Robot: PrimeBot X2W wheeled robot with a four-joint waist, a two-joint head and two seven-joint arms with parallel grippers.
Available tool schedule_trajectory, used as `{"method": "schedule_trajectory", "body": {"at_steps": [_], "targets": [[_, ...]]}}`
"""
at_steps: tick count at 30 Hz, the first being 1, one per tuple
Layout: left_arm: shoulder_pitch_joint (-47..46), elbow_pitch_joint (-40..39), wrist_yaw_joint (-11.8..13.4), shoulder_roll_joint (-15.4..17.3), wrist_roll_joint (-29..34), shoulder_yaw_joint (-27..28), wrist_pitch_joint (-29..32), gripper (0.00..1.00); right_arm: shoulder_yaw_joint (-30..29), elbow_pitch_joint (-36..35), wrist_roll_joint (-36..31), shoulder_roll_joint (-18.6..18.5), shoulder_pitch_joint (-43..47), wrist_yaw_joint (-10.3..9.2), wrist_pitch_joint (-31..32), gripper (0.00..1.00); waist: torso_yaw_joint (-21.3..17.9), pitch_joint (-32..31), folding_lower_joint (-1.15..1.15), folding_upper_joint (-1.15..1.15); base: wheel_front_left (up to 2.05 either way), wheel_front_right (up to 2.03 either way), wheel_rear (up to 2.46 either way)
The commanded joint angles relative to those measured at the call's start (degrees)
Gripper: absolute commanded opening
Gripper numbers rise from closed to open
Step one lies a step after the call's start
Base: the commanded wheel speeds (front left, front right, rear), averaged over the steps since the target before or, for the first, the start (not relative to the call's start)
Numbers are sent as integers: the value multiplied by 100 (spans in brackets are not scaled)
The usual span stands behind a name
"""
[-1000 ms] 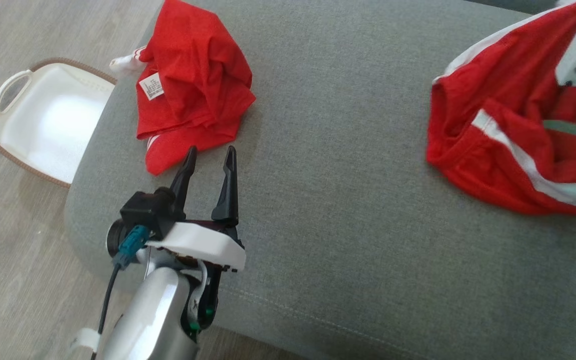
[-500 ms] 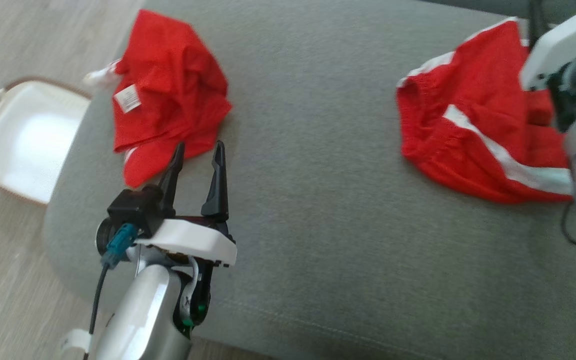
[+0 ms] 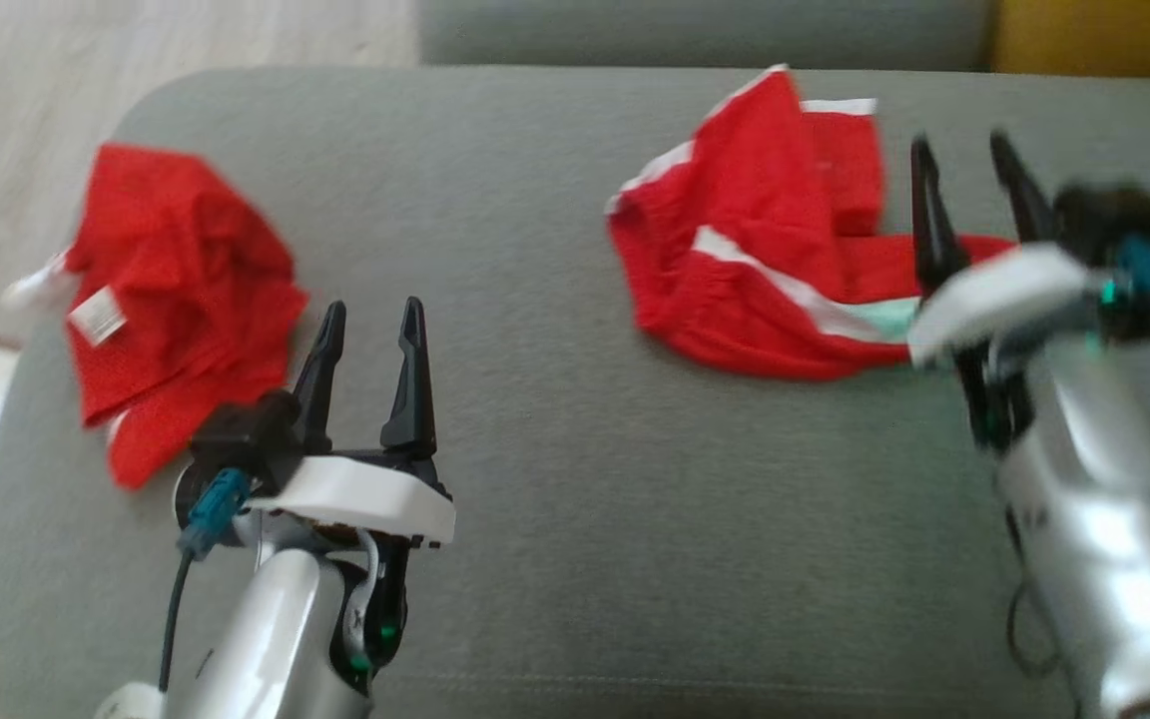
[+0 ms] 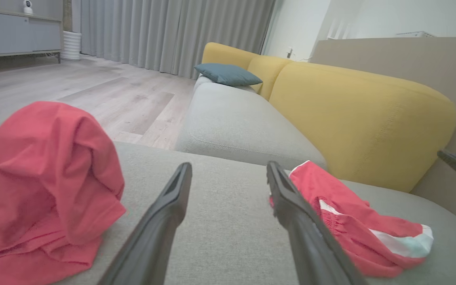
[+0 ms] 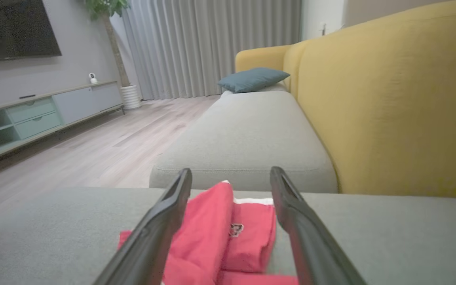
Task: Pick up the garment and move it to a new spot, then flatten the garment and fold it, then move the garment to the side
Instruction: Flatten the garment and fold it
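**Striped garment sits under the right gripper's reach; both grippers empty**

The red garment with white stripes lies rumpled on the grey sofa cushion, toward the cushion's far right. Its long axis runs across the head view, left to right, and its right end passes behind the fingers of the right gripper. That gripper's fingers stand spread wide with nothing clamped between them. The left gripper is equally wide open and empty, well apart from the striped garment and close beside a second, crumpled red garment at the cushion's left end.

The right arm is clearly the nearer one, but it is drawing away, and the left arm probably reaches for the striped garment next.

The head view blurs around the right arm, so whether those fingertips touch the cloth cannot be told. The right wrist view helps: the striped garment lies straight ahead and below, between the two fingers, a folded-over flap with a small dark mark on top. The left wrist view adds how low the pile lies, and the yellow backrest behind it.
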Motion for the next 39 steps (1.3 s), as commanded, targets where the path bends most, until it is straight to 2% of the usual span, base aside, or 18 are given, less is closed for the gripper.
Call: {"method": "schedule_trajectory", "body": {"at_steps": [1,9,17,23,29,34,39], "targets": [[-148,-224,5,44,-20,222,-70,100,45,-378,48,80,126,42,-74,100,-302,-145,0,0,0,0,0],[-181,-245,18,44,-109,276,-70,100,-499,-2240,-172,383,1833,42,32,100,-716,-43,0,0,0,0,0],[-541,33,-83,44,2,222,-70,100,-715,-3387,-423,498,2328,42,522,100,-1008,247,0,0,0,0,0],[-1184,574,-249,44,88,-162,176,100,-749,-3715,-356,507,2398,42,692,100,-1172,509,0,0,0,0,0],[-2212,1453,-401,44,74,-711,976,100,-532,-3850,-205,508,2329,42,705,100,-1500,862,0,0,0,0,0],[-2893,2199,-450,44,-82,-1041,1487,100,-392,-3837,-101,508,2227,42,635,100,-1756,1072,0,0,0,0,0],[-3365,2810,-403,44,-249,-1153,1619,100,-334,-3791,-33,509,2153,42,547,100,-1914,1229,0,0,0,0,0]]}}
